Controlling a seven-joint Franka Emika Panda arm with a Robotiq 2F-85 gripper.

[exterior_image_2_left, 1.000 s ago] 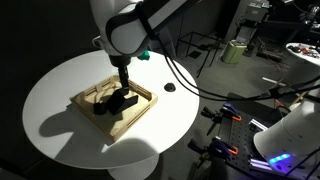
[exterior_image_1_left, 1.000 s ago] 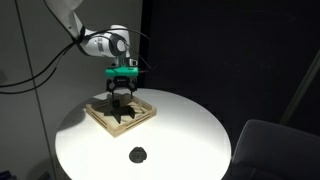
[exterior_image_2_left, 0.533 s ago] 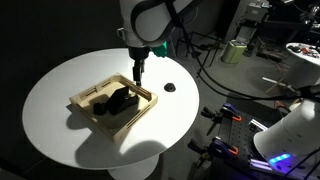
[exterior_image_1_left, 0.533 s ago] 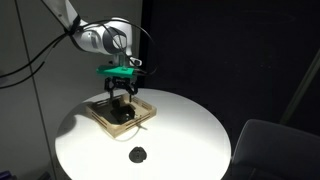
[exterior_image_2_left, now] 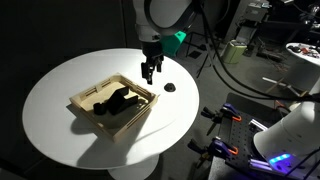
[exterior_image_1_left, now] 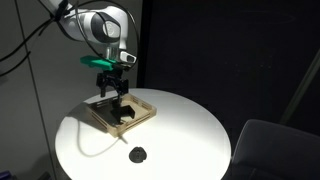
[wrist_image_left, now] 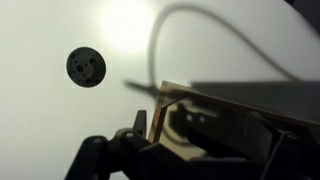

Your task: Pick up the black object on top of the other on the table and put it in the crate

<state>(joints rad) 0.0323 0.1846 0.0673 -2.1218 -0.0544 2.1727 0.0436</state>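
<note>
Some black pieces (exterior_image_2_left: 118, 100) in crate (exterior_image_2_left: 135, 114), pincer (exterior_image_2_left: 150, 74) overhead

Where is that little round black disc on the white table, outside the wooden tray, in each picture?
In an exterior view: the disc sits bottom centre, in front of the crate.
In an exterior view: disc right of centre, past the crate's right corner.
Wrist view: disc upper left, crate rim to its right.
Shared landmark: the crate.

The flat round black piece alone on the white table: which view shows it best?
The wrist view: there the flat round black piece appears large, with dark holes on its face. In both exterior views it is a small dark spot.
</note>
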